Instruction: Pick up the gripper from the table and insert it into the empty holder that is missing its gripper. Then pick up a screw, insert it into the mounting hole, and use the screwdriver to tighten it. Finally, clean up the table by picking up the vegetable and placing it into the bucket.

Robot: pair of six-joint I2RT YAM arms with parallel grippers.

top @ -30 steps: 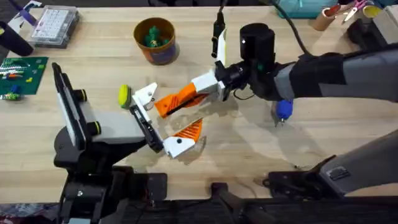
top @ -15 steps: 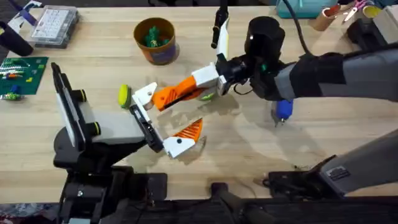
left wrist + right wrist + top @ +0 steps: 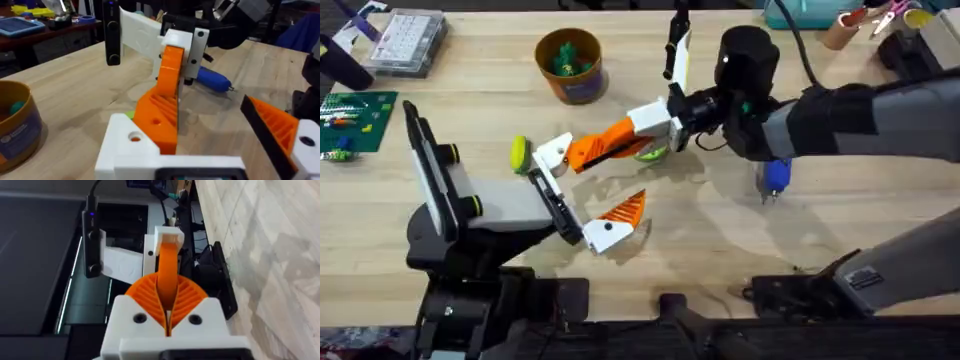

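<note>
Right jaws (image 3: pixel 665 128): clamped on the gripper's (image 3: pixel 605 147) tapered tip, so its mounting end leads toward the holder (image 3: pixel 552 153).
Left jaws: open.
Gripper: above the bench (image 3: pixel 720 230), mounting end at the holder, apparently not seated.
Bucket (image 3: pixel 570 64): well apart, for later.

We see a robotics lab or workshop. On the wooden worktop (image 3: pixel 720 240) lie a green circuit board (image 3: pixel 358 112), a clear parts box (image 3: pixel 408 40) and a blue screwdriver (image 3: pixel 776 178).
</note>
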